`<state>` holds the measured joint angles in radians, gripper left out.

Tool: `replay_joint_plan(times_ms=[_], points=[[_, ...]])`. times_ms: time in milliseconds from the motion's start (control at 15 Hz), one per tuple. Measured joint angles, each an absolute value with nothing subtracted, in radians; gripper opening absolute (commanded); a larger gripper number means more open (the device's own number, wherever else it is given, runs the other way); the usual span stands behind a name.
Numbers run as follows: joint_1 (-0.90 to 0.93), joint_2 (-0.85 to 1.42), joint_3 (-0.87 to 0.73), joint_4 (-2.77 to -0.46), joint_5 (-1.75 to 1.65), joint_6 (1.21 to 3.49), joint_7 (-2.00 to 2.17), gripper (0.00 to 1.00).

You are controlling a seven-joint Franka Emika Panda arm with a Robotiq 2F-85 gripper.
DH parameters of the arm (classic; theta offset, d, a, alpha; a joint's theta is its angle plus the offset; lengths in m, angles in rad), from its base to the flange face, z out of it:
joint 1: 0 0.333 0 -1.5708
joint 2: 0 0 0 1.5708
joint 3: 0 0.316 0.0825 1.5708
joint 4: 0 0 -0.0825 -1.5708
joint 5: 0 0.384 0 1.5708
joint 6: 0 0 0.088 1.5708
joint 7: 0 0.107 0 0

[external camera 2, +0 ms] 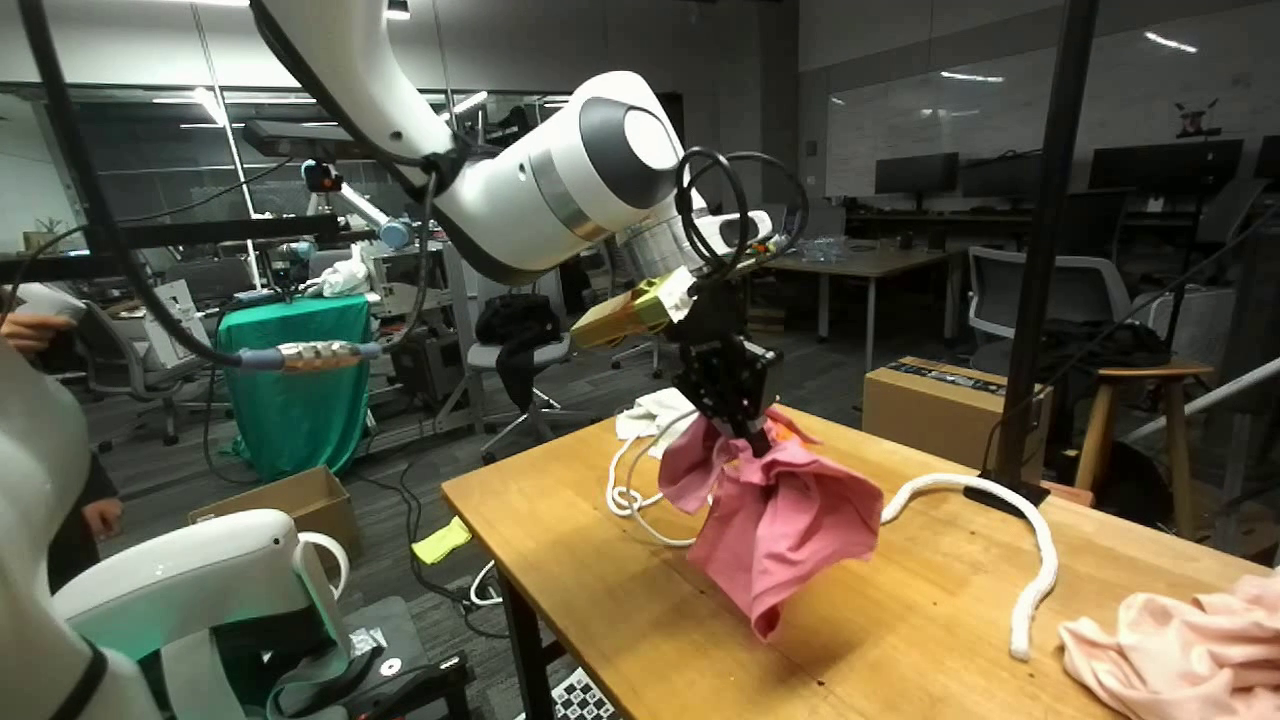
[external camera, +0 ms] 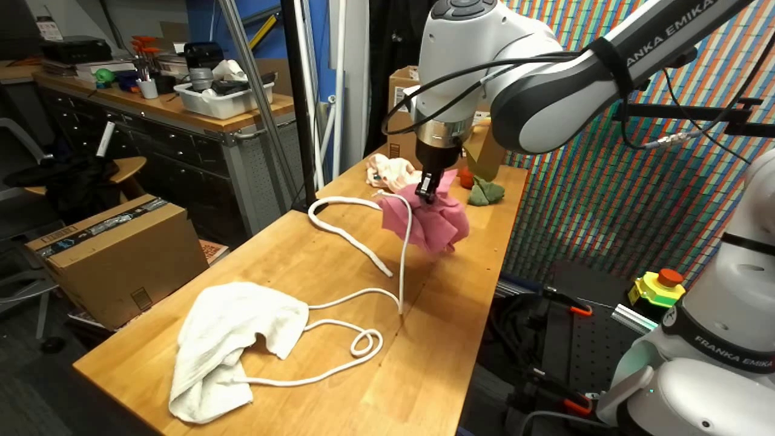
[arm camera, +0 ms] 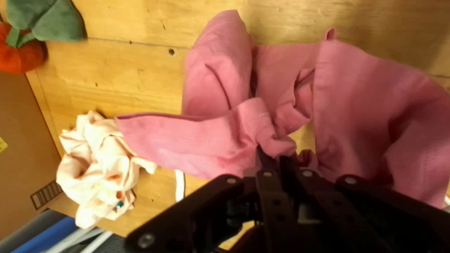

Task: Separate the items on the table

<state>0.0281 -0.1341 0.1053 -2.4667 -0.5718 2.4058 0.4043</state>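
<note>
Gripper (external camera: 427, 195) clamped on the pink cloth (external camera 2: 785, 510), I have it hanging in a bunch over the table (external camera: 339, 272), flaps spreading to either side and one corner pointing down (whether that corner meets the table, I can't tell from here). In my wrist view the jaws stand close together, with the creases gathered right at them.

The rope (external camera: 354, 242) curves thick on the table beside the pink cloth, emerging from behind it in both exterior views. In an exterior view I see the white cloth (external camera: 236, 321) lying rumpled well apart from my grip, with thinner lengths of rope reaching out from its edge. One makes a small loop on the table; another kinks and passes in front of the pink cloth in that view, and I can't tell whether it is caught in the folds.

The peach bundle (arm camera: 102, 165) lies crumpled on the table, near an edge. My wrist view has a flap of the pink cloth overlapping it, touching or not I can't say. The red piece (arm camera: 24, 52) and the green piece (arm camera: 56, 23) sit together, with a box (arm camera: 21, 123) just beside the red.
</note>
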Motion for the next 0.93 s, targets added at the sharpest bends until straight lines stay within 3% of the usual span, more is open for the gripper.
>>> replay_joint_plan(times_ms=[800, 867, 933], points=[[-0.061, -0.081, 0.027, -2.516, -0.6, 2.352, 0.477, 0.07], [-0.062, -0.067, 0.022, -2.514, -0.606, 2.352, 0.488, 0.32], [-0.063, -0.052, 0.017, -2.509, -0.609, 2.352, 0.497, 0.33]])
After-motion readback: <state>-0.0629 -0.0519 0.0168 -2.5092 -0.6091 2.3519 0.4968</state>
